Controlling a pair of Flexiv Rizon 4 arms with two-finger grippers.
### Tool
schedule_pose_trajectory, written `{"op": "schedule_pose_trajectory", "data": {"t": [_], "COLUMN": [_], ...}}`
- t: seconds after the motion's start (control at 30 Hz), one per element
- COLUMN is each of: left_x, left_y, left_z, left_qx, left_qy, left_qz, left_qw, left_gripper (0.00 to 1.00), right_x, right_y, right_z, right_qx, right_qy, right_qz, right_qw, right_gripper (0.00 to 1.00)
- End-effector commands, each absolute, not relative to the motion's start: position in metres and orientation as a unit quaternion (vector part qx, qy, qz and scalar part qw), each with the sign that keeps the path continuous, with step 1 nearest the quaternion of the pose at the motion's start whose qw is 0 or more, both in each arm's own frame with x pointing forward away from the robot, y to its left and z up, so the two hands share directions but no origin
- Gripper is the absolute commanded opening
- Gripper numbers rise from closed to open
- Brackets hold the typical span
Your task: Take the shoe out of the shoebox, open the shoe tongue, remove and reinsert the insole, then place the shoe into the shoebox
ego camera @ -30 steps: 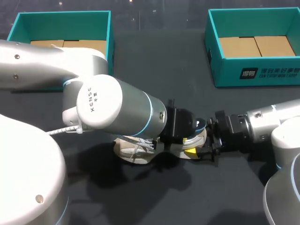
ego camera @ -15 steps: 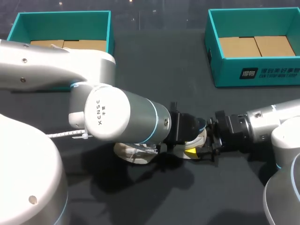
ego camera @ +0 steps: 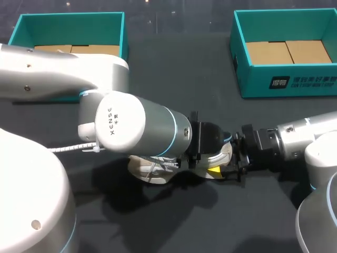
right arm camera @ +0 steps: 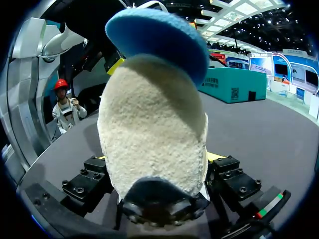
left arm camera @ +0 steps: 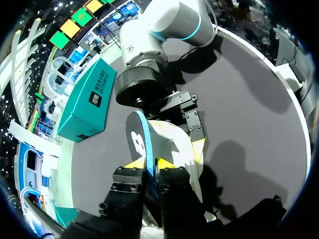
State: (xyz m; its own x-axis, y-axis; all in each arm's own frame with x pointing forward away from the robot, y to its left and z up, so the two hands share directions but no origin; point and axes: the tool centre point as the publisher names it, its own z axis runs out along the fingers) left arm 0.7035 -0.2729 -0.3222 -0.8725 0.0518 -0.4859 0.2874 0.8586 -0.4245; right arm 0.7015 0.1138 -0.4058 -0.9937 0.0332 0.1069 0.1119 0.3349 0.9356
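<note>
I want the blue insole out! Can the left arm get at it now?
Yes, it seems so: the left gripper pinches the blue insole sticking up out of the shoe, with nothing in between.

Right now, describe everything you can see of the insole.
The insole is a thin, flat piece, blue on one face, dark grey with a white mark on the other. It stands on edge, partly out of the cream shoe, pinched between the yellow tips of the left tool. Its rounded blue end rises above the heel, which the right tool grips.
</note>
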Motion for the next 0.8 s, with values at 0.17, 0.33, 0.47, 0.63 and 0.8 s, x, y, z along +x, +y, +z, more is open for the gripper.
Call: {"op": "schedule_pose_trajectory", "data": {"t": [0.17, 0.33, 0.47, 0.63, 0.8], "left_x": [0.716, 0.719, 0.719, 0.716, 0.712], "left_y": [-0.272, -0.275, -0.279, -0.287, -0.298], "left_z": [-0.317, -0.306, -0.296, -0.278, -0.257], "left_qx": [0.084, 0.066, 0.054, 0.049, 0.046], "left_qy": [0.938, 0.942, 0.942, 0.936, 0.925], "left_qz": [-0.269, -0.281, -0.297, -0.329, -0.369], "left_qw": [0.203, 0.175, 0.148, 0.112, 0.076], "left_gripper": [0.00, 0.00, 0.00, 0.00, 0.00], "right_x": [0.701, 0.701, 0.701, 0.701, 0.701], "right_y": [0.115, 0.115, 0.115, 0.115, 0.115], "right_z": [-0.407, -0.407, -0.407, -0.407, -0.407], "right_qx": [-0.045, -0.045, -0.045, -0.045, -0.045], "right_qy": [-0.817, -0.817, -0.817, -0.817, -0.817], "right_qz": [-0.573, -0.573, -0.573, -0.573, -0.573], "right_qw": [0.034, 0.034, 0.034, 0.034, 0.034], "right_gripper": [0.00, 0.00, 0.00, 0.00, 0.00]}}
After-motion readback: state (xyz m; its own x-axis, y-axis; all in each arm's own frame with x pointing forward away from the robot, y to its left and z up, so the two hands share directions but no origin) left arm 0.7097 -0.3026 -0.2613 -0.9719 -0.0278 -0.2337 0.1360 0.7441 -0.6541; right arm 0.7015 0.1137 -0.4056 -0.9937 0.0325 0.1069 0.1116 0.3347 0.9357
